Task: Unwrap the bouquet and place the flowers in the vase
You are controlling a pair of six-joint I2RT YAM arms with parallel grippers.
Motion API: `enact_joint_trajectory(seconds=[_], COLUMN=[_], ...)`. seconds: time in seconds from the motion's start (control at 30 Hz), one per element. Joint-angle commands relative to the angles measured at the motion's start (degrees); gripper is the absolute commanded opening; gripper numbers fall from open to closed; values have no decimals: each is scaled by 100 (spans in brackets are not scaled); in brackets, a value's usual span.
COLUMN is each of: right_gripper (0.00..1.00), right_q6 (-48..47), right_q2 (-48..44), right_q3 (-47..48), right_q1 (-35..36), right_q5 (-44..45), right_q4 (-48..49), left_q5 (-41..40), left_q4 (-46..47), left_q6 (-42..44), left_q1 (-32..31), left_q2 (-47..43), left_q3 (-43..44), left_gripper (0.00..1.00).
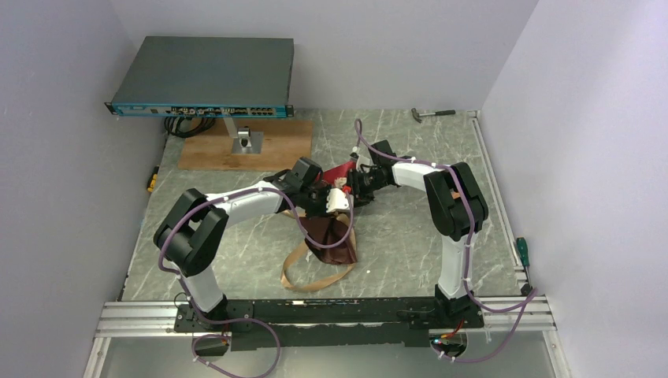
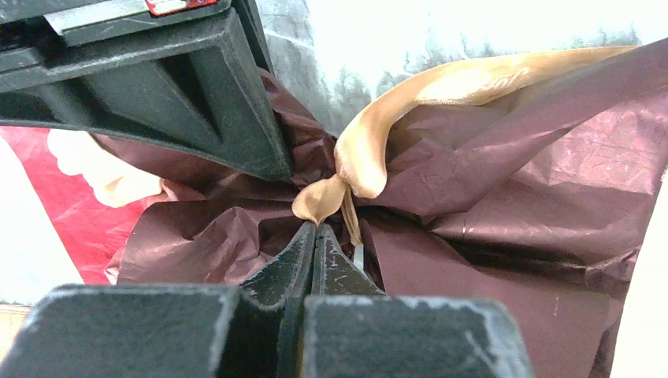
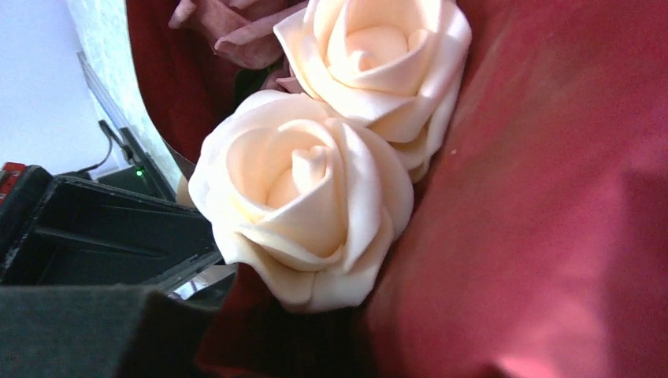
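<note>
Bouquet (image 1: pixel 331 236) paper is dark red and crinkly, and it sits between the two claws, out in the middle of the table (image 1: pixel 410 236). Its long way runs from the flower end, up by the right claw (image 1: pixel 356 183), down to the loose paper end, which drops below the left claw (image 1: pixel 323 197) toward the arm bases. What matters most is the knot in the ribbon (image 2: pixel 370 150). It is straight ahead of the left claw, right at its tips and touching them. The left claw's fingers (image 2: pixel 339 272) are pressed tight together, and they look to be pinching the bottom of that knot. One long ribbon end goes up and off to the right of this claw. So the left arm is the nearer one to the knot, and I think a pull back toward itself would undo it. The right claw is by the flowers (image 3: pixel 303 197), with cream roses just in front of it and red paper beside them. I cannot tell if it is apart or gripping. No vase shows anywhere. I can read no words or labels.
</note>
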Motion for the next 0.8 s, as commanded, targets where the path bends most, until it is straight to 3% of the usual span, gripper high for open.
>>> enact_joint_trajectory(seconds=[0.0, 0.2, 0.57, 0.77], right_gripper=[21, 0, 0, 0], right_q6=[-52, -248, -621, -811], right_q2=[-23, 2, -55, -187], right_q3=[-26, -41, -6, -87], right_q1=[-29, -18, 155, 256], right_q5=[349, 744, 1312, 2001], right_q4=[156, -9, -151, -201], left_q5=[364, 468, -20, 373], left_q4=[106, -65, -8, -588], left_q6=[-1, -291, -821, -621], left_q1=[60, 123, 270, 363], left_q2=[-322, -844, -1358, -1884], left_q3=[46, 312, 469, 394], left_gripper=[1, 0, 0, 0])
